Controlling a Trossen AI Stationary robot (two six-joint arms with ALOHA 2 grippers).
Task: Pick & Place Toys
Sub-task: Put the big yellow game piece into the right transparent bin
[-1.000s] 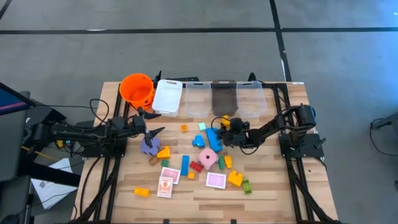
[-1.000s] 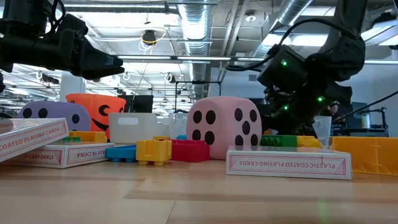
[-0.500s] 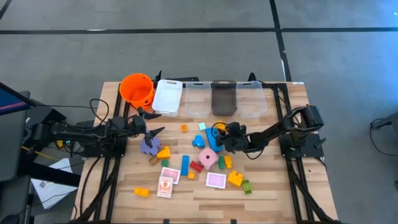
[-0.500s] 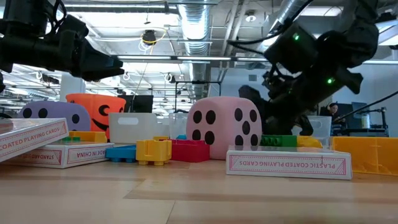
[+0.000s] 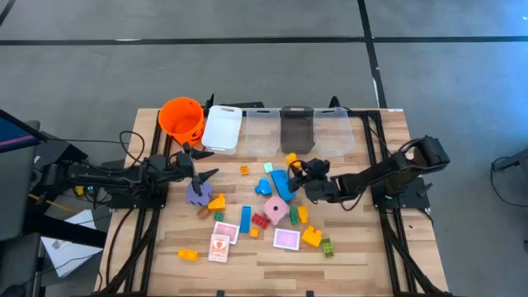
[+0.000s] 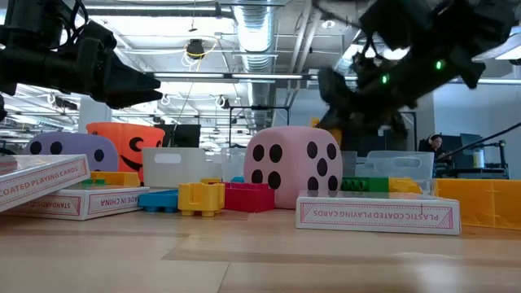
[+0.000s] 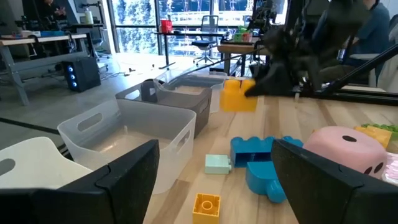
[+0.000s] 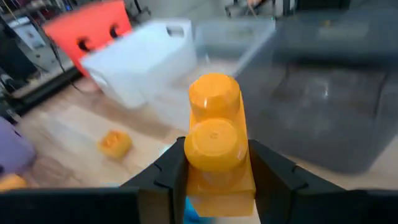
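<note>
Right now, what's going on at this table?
The right claw is shut on a yellow brick, held above the table near the row of bins. The left claw hangs open over the purple die. The other toys lie scattered on the table.

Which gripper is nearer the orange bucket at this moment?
Left. The left gripper hangs open just in front of the orange bucket, on its own side of the table. The right gripper, shut on a yellow brick, is farther off, by the dark bin.
</note>
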